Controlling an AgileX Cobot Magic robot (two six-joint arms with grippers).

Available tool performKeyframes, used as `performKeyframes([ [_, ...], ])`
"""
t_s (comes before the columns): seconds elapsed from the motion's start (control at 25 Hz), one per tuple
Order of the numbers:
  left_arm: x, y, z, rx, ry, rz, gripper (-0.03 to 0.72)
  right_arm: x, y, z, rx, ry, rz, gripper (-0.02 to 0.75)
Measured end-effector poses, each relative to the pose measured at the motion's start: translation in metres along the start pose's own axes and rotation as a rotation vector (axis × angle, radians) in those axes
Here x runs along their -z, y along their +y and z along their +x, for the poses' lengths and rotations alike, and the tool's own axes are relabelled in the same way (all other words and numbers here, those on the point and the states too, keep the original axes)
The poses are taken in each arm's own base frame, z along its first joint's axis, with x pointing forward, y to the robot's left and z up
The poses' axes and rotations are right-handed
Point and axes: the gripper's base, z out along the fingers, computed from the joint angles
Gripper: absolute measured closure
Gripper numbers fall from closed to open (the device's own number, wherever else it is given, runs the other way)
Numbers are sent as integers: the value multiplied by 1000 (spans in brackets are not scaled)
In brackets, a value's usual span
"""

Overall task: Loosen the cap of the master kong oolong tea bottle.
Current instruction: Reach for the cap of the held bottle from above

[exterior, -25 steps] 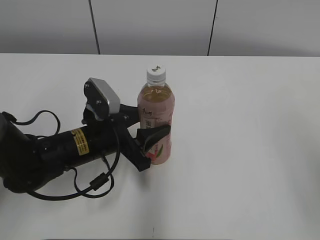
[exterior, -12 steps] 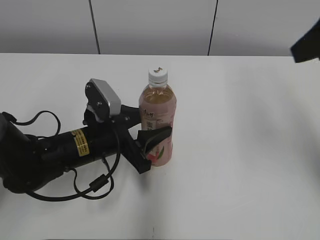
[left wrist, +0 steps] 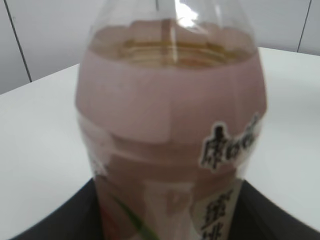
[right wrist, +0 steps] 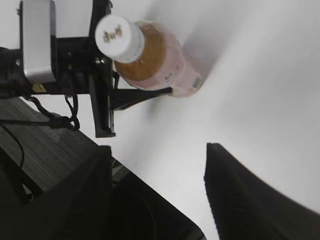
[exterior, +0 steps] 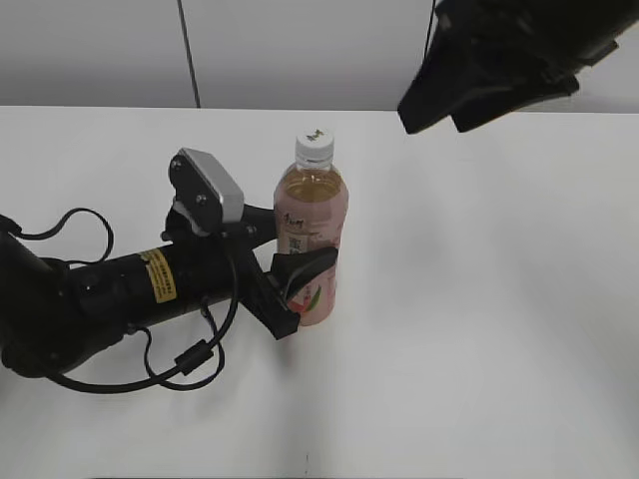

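Note:
The master kong oolong tea bottle (exterior: 312,225) stands upright on the white table (exterior: 479,319), amber tea showing above its pink label. Its white cap (exterior: 315,147) is on top, with nothing touching it. My left gripper (exterior: 297,261) is shut on the bottle's lower body from the left. The left wrist view is filled by the bottle (left wrist: 170,120), with dark fingers (left wrist: 45,220) at both lower corners. My right gripper (exterior: 479,70) hovers open, high at the upper right, apart from the cap. In the right wrist view the cap (right wrist: 119,37) and bottle (right wrist: 165,65) lie far ahead of the empty right gripper (right wrist: 159,150).
The left arm (exterior: 110,299) lies along the table at left with a looping black cable (exterior: 190,357) and a grey camera block (exterior: 205,190). A grey panelled wall (exterior: 300,50) stands behind. The table's edge (right wrist: 75,135) shows in the right wrist view.
My right gripper has come in from the upper right edge and moved left towards the bottle, its jaws narrowing a little. The left gripper and bottle shifted only slightly.

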Motion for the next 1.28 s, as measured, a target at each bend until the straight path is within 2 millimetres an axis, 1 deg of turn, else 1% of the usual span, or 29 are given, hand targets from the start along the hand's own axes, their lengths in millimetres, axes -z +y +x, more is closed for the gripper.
performKeyframes([
  [0.12, 0, 0, -2, -8, 4, -4, 304, -2, 4, -12, -6, -15, -9, 295],
  [0.32, 1, 0, -3, -19, 10, -3, 304, 0, 7, -20, -6, -33, -11, 297],
  [0.64, 5, 2, -13, -57, 81, -28, 304, -1, 6, -20, -10, -26, -12, 297],
  [0.88, 1, 3, -17, -93, 105, -10, 304, -1, 6, -20, -11, -26, -13, 297],
  [1.08, 2, 3, -20, -122, 123, -11, 304, -1, 8, -21, -23, -32, -37, 297],
  [1.28, 3, 4, -22, -138, 144, -20, 304, -10, 10, -23, -61, -14, -97, 297],
])
